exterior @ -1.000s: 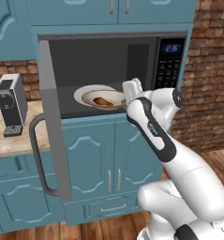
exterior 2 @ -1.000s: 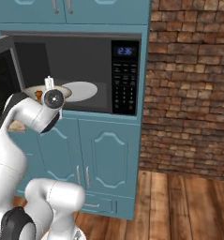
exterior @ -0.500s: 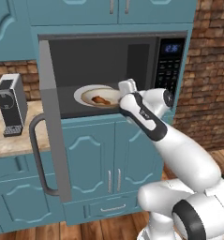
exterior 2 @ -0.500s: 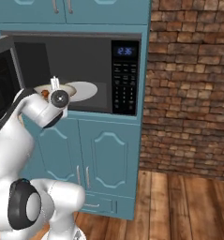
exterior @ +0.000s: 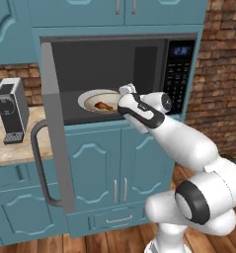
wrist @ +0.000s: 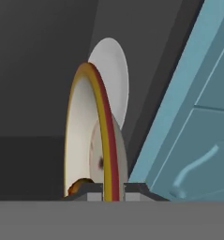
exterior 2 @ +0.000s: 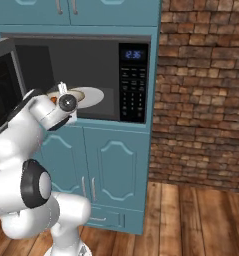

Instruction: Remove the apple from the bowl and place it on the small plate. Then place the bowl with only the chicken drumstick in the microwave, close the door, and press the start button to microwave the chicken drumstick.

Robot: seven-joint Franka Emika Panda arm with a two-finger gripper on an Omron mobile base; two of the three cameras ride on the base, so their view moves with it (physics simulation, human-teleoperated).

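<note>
My jaws are pinched shut on the olive-gold rim of the wide, shallow cream bowl, which sits level just inside the dark cavity of the big grey-framed built-in microwave. In the bowl lies the small brown roasted chicken drumstick, flat on the cream floor. The microwave's wide grey-framed door with its long curved dark handle stands swung fully open to the left. In my hand view the bowl appears edge-on.

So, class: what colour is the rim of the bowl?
Olive-gold, around a cream inside; the bowl shows it best in the hand view.
</note>
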